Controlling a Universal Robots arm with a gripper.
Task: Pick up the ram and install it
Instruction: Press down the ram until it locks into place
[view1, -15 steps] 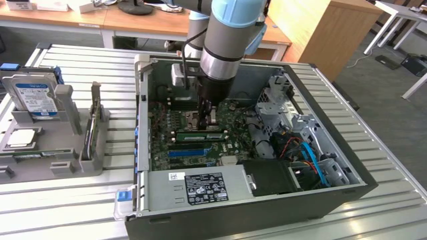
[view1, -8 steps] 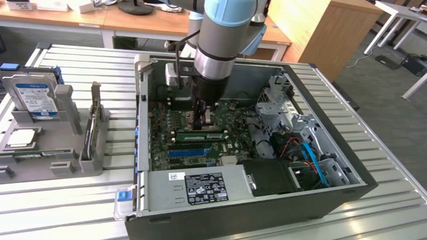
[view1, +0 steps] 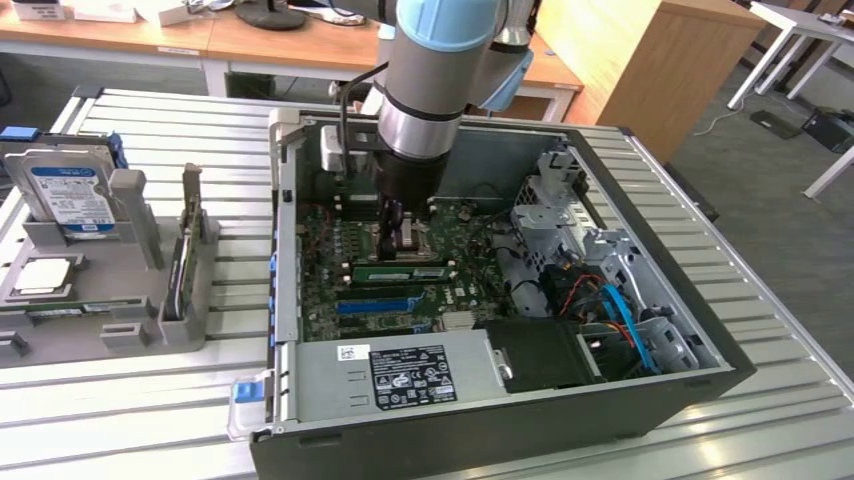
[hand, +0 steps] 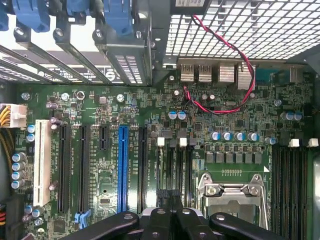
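ram (view1: 400, 271) sits in the big green board (hand: 100, 100) under your gripper (hand: 169, 216), fingers pressed together, so pushing crooked could bend it or crack its slot.

Even, bright room light falls from overhead. The slatted counter (view1: 120, 400) shines pale, while the case interior around the gripper (hand: 170, 197) lies shaded. The gripper's nearest black links look soft.
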